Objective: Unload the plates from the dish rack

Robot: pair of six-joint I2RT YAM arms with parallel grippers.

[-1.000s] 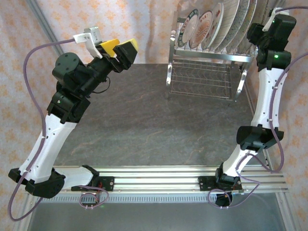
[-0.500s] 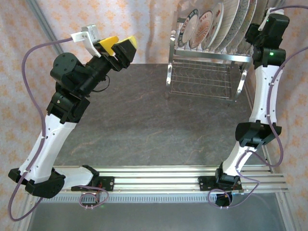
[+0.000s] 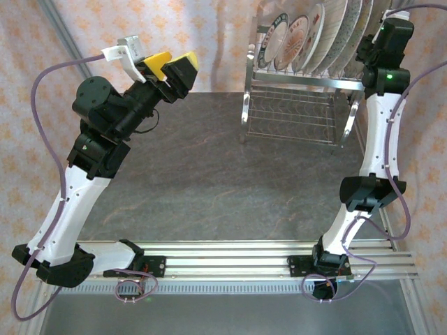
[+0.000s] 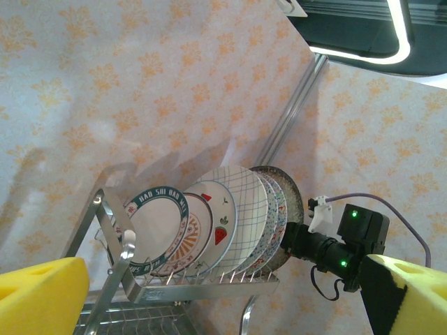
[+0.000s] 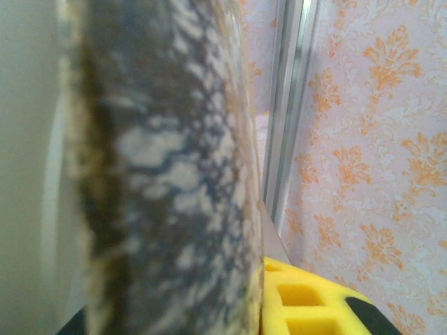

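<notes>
Several plates (image 3: 302, 38) stand on edge in the upper tier of the chrome dish rack (image 3: 307, 84) at the back right. At the row's right end is a speckled beige plate (image 4: 289, 198), and my right gripper (image 3: 366, 49) sits on its rim, shut on it. Up close, the speckled rim (image 5: 160, 174) presses against my yellow pad (image 5: 300, 300); the other pad is hidden behind the plate. My left gripper (image 3: 171, 66) hangs high at the back left, well apart from the rack, open and holding nothing, its pads (image 4: 42, 296) pointing at the plates.
The dark table top (image 3: 209, 174) stretches in front of the rack. Patterned cloth walls (image 3: 209, 35) close in the back and sides, with a metal frame post (image 5: 286, 105) just right of the rack. The rack's lower wire tier (image 3: 293, 115) holds nothing.
My right arm has stayed at the end plate, and its jaws have closed on the rim. The left arm has not moved.
</notes>
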